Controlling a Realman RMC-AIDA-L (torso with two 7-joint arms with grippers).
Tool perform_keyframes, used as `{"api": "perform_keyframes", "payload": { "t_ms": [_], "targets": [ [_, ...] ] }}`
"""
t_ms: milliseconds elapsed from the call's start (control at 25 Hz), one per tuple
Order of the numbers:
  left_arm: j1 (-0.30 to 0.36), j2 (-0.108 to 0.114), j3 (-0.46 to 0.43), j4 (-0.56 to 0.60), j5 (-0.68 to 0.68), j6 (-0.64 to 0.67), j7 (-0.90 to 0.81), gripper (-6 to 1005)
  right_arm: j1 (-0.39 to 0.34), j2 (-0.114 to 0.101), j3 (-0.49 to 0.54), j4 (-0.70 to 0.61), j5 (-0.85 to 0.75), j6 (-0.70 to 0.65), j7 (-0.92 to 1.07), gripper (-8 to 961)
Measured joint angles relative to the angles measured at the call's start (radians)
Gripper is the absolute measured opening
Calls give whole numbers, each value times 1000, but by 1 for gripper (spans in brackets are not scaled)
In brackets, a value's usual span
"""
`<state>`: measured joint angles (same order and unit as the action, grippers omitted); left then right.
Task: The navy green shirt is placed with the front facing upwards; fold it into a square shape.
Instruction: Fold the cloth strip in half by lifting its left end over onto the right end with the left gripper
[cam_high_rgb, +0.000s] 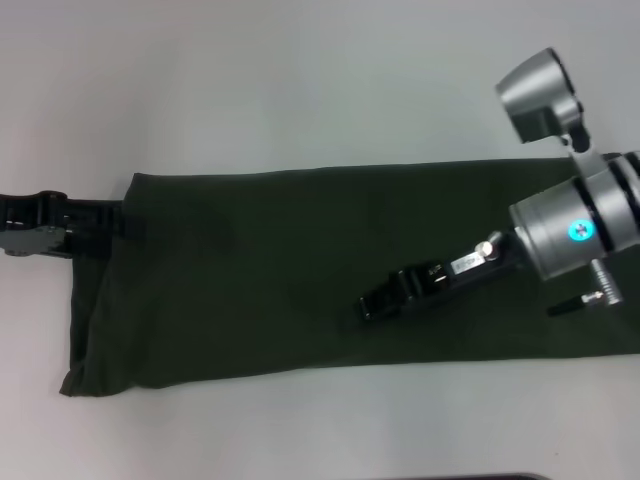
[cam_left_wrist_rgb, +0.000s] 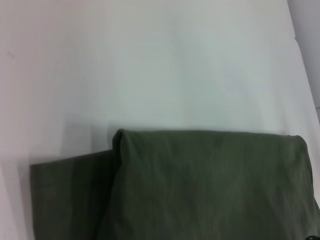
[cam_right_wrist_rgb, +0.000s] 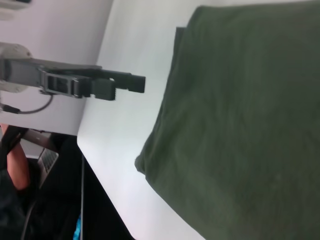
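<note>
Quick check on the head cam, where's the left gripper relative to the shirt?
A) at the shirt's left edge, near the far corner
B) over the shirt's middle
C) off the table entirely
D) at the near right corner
A: the left gripper sits at the left edge of the navy green shirt, near its far corner; the right gripper is over the middle.

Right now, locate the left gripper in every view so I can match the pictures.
Head view: left gripper at the picture's left edge, at the navy green shirt's upper left corner.
Left wrist view: not in it.
Right wrist view: upper left, beside the shirt over the white table.
Shared landmark: the shirt's folded end.
</note>
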<state>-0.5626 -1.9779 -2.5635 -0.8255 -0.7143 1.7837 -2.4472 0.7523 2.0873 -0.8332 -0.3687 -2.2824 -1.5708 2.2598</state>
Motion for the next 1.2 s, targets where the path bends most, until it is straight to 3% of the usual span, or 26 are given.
{"api": "perform_keyframes", "payload": {
  "t_ms": [240, 440, 960, 1200],
  "targets": [
    [7, -1, -3, 2, -5, -1, 4, 793, 3, 0, -32, 26, -3, 35, 29, 214],
    [6, -4, -1, 2, -7, -5, 10, 793, -11, -9, -63, 19, -3, 60, 65, -1],
    [7, -7, -4, 2, -7, -9, 12, 793, -5, -3, -130, 18, -1, 114, 108, 2],
    [4, -6, -3, 2, -7, -8, 13, 792, -44, -15, -94, -153, 81, -95, 105, 4]
  ]
}}
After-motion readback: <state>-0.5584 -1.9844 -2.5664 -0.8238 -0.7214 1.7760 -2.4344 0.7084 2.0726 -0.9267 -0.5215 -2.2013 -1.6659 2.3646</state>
